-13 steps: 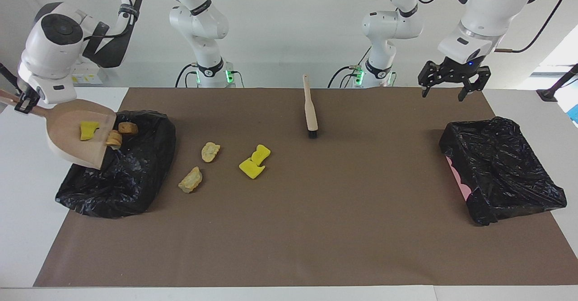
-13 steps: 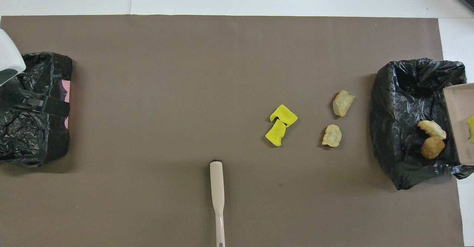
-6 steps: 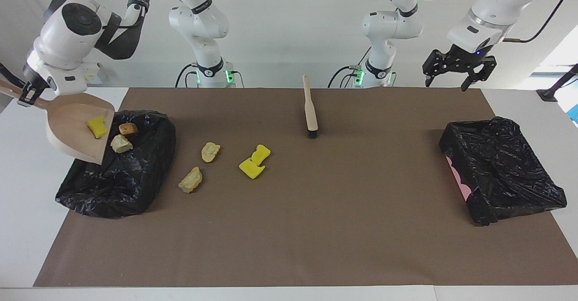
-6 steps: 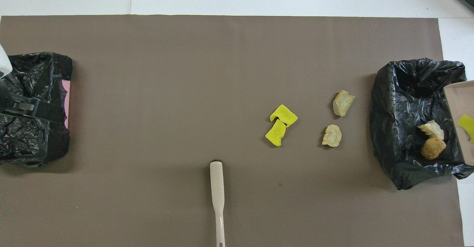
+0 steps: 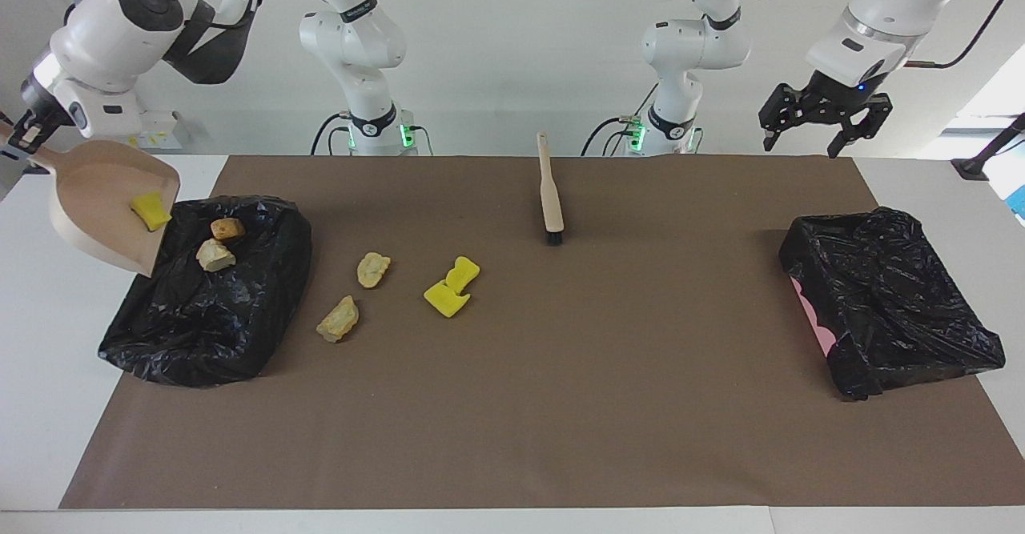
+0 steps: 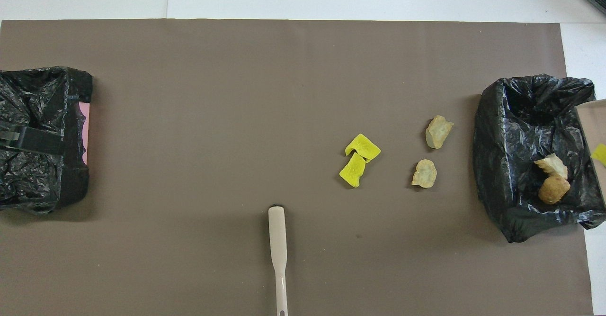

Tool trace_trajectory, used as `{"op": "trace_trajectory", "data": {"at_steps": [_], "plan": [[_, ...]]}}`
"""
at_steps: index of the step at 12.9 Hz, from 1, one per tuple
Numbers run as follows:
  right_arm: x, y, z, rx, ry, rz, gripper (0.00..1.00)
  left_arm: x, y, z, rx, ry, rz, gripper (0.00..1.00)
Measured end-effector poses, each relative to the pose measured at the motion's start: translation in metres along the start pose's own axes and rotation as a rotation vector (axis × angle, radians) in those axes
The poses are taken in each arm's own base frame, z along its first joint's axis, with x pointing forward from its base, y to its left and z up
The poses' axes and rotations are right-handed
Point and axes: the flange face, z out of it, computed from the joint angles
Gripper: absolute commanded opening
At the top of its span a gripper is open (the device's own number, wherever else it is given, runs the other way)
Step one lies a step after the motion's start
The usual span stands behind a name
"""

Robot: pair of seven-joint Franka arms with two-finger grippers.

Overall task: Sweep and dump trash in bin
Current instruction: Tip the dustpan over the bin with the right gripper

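Facing view shows the right gripper [image 5: 18,135] clenched on the handle of the dustpan [image 5: 100,198], tipped over the black-lined bin [image 5: 240,310] so one yellow scrap [image 5: 150,210] can slide in after two brown lumps [image 5: 216,246]. Farther out, four scraps [image 5: 400,290] lie beside that bin, awaiting the brush [image 5: 550,194]. Left gripper [image 5: 825,122] waits released in the air above the second bin [image 5: 889,310]; no writing is readable.

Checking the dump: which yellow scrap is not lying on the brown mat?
The yellow scrap in the dustpan that the right gripper holds tilted over the bin; the other two lie together mid-mat.
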Motion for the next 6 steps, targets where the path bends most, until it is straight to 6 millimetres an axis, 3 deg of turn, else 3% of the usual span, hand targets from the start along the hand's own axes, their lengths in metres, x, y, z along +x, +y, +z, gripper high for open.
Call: {"op": "trace_trajectory", "data": {"at_steps": [2,4,6], "plan": [[-0.007,-0.005,0.008,0.015,-0.023,0.005,0.00,0.000,0.000,0.000,-0.001,0.000,-0.001,1.00],[-0.030,-0.020,0.030,0.040,-0.036,0.043,0.00,0.000,0.000,0.000,-0.001,0.000,-0.001,1.00],[-0.035,-0.027,0.034,0.046,-0.024,0.059,0.00,0.000,-0.001,0.000,-0.001,0.000,-0.001,1.00]]}}
